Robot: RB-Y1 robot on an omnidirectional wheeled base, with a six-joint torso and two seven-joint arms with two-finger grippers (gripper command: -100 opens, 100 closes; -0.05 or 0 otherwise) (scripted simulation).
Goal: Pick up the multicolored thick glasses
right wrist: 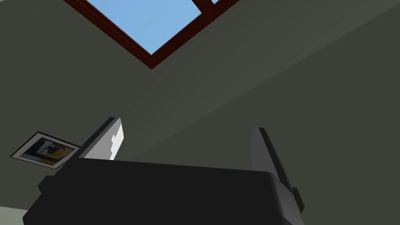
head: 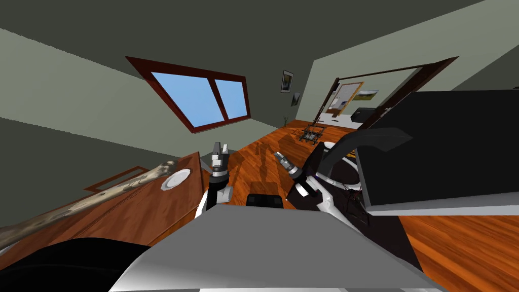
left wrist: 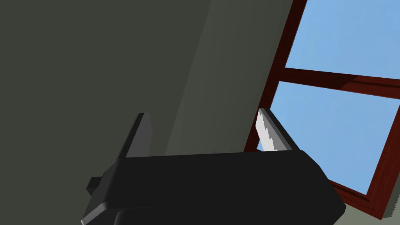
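Left gripper [head: 220,150] and right gripper [head: 278,155] stand raised, thin grey blades spread, empty. It's a search step, I judge; the next move calls for spotting the glasses.

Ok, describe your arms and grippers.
The left arm and right arm are white and grey with dark joints. The left gripper and right gripper each have two thin, light grey, blade-like fingers with stepped inner edges on a dark boxy body.
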